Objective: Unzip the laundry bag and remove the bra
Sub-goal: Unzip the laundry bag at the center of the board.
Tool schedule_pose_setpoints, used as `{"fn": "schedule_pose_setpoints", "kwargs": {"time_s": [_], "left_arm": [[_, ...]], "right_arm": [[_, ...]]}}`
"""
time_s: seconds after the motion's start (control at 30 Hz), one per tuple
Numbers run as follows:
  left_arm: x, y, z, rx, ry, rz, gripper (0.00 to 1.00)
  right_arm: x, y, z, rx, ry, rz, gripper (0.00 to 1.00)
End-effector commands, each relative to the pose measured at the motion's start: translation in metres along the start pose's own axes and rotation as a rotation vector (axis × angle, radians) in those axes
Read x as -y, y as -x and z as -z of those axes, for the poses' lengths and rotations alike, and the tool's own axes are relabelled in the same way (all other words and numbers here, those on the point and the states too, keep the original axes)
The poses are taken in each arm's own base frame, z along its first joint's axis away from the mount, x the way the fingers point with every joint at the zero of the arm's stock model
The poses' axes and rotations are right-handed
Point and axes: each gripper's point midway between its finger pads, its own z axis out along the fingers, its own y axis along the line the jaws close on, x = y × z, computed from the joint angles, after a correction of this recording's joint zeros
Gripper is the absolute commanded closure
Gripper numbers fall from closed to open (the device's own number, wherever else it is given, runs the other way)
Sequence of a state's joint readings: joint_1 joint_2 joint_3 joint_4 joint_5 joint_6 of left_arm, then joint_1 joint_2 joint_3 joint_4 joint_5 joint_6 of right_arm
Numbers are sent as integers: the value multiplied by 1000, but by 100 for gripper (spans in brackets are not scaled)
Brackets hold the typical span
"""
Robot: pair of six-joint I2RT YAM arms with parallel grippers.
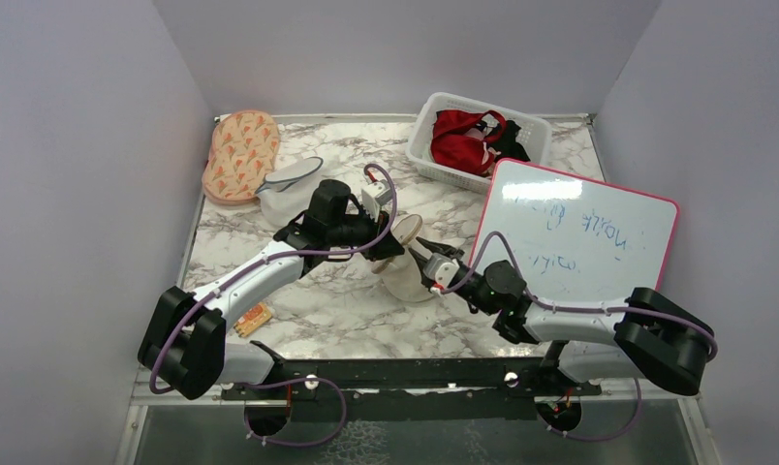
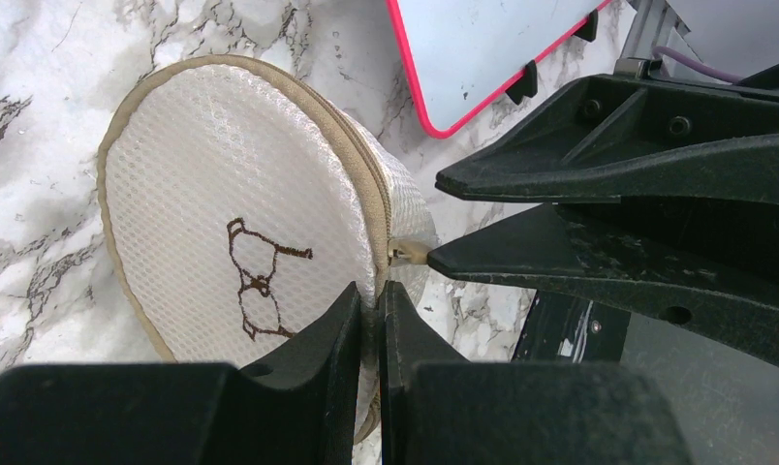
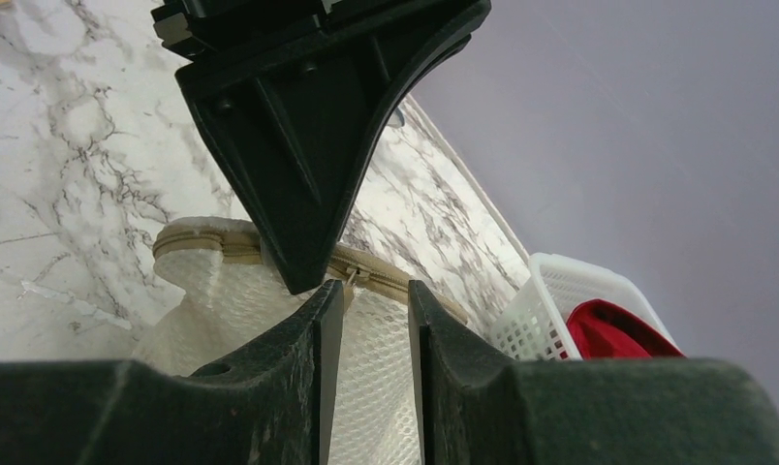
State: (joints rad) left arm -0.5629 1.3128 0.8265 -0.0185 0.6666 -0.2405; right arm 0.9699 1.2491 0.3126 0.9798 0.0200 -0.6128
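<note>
One laundry bag [image 2: 221, 194] in left hand [image 2: 369, 298]

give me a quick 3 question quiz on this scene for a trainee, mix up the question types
1. True or false: the left claw is pinched shut on the rim of the laundry bag.
2. Multiple choice: what lies in the white basket at the far side of the table? A) a red garment B) an orange patterned pouch C) a whiteboard
3. Fill in the blank: the zipper pull sits right at the fingertips of the ___ claw.

Key: 1 true; 2 A; 3 right
</note>
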Motion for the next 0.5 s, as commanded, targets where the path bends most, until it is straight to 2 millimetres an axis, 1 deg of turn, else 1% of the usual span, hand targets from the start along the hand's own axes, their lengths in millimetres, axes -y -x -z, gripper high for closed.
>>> {"fn": "schedule_pose_setpoints", "kwargs": {"time_s": [0.0, 0.13, 0.2, 0.47], "left_arm": [[9, 6, 4, 22, -32, -31, 100], [9, 6, 4, 23, -33, -32, 100], [9, 6, 4, 22, -33, -32, 100], [9, 6, 5, 21, -33, -34, 100]], "right_arm": [[-12, 2, -4, 18, 52, -25, 71], [-8, -2, -6, -2, 27, -27, 73], [-8, -1, -6, 5, 26, -29, 73], [-22, 8, -4, 58, 100, -67, 69]]}}
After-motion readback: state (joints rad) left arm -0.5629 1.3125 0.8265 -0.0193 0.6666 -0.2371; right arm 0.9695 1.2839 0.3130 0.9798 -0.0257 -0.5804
